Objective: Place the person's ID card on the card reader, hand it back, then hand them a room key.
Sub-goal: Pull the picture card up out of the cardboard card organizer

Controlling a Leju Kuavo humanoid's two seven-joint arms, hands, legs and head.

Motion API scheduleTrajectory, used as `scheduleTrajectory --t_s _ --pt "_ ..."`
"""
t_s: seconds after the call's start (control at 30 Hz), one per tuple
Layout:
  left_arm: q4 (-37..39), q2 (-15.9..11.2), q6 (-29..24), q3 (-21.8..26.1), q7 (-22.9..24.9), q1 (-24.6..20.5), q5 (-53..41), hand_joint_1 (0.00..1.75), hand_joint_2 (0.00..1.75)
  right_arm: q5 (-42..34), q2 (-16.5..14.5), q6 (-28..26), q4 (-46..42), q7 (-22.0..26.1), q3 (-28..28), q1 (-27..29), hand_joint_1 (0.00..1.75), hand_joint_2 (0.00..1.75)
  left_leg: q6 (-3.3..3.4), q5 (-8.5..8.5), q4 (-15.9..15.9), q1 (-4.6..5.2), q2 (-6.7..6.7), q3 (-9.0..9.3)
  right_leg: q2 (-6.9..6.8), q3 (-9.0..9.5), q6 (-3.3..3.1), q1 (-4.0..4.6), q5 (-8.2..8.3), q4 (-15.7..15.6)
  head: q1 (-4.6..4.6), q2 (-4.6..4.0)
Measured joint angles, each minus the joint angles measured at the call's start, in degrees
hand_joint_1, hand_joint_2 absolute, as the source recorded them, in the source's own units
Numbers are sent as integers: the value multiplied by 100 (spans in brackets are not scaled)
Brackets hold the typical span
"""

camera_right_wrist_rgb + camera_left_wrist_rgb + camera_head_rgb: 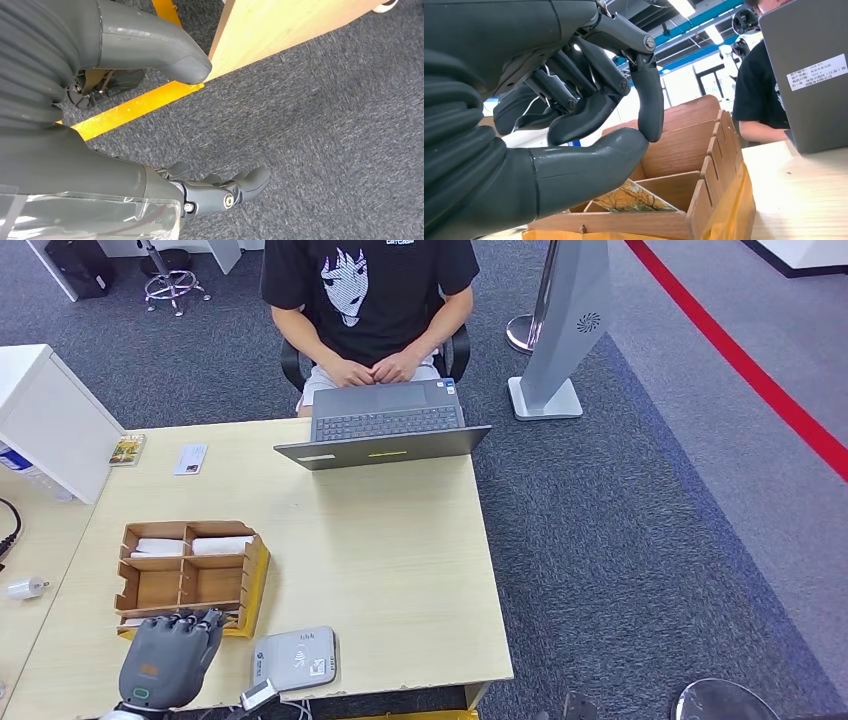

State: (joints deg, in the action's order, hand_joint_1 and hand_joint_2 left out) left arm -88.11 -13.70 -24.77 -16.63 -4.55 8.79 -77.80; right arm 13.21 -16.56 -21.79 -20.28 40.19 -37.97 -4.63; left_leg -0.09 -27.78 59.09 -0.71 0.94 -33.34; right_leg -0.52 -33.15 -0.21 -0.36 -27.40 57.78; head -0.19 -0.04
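Observation:
My left hand (pixel 168 652) hovers over the near end of a wooden card box (pixel 228 580) on the table's left side. In the left wrist view its thumb and one finger (pixel 648 100) touch at the tips with nothing between them. Just under them, a card with a tree picture (pixel 634 198) lies in the nearest compartment of the box (pixel 696 145). White cards (pixel 222 545) fill the far compartments. The grey card reader (pixel 295 658) lies to the right of my hand. A small white-and-blue card (pixel 190 458) lies on the far left of the table. My right hand (pixel 150 125) hangs over carpet, holding nothing.
A person in a black T-shirt (pixel 370 290) sits across the table behind an open grey laptop (pixel 385 425). A picture card (pixel 127 449) lies beside a white cabinet (pixel 50 415). A white floor stand (pixel 565 330) rises at the right, on grey carpet with a red line (pixel 740 360).

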Motion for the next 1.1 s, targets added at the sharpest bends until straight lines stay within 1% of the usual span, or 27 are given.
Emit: scheduleTrajectory --t_s 0.1,0.13,0.4,0.6,0.83,1.1 --pt "-7 -2 -20 0 3 4 7 10 175 0 2 -1 0 0 0 0 0 175 0 0 0 0 0 0 0 0 0 0 0 0 -1 0" --pt "-14 -1 -42 0 10 5 -5 0 175 1 2 -2 1 0 0 0 0 175 0 0 0 0 0 0 0 0 0 0 0 0 0 0" --pt "-50 20 -379 0 57 10 -175 0 175 65 6 -48 5 0 56 -1 0 175 0 0 0 0 0 0 0 0 0 0 0 0 -1 0" --pt "-50 42 -534 0 46 13 -185 0 175 136 6 -105 8 0 145 -2 0 175 0 0 0 0 0 0 -1 0 0 0 0 0 0 0" --pt "-48 61 -581 -1 -11 35 -70 0 175 148 7 -103 31 0 193 -3 0 175 0 0 0 0 0 -1 0 0 0 0 0 0 1 0" --pt "21 49 -637 5 40 166 31 0 175 114 9 -93 55 0 201 -6 0 175 0 -1 0 0 0 -2 0 0 0 0 0 0 -1 0"
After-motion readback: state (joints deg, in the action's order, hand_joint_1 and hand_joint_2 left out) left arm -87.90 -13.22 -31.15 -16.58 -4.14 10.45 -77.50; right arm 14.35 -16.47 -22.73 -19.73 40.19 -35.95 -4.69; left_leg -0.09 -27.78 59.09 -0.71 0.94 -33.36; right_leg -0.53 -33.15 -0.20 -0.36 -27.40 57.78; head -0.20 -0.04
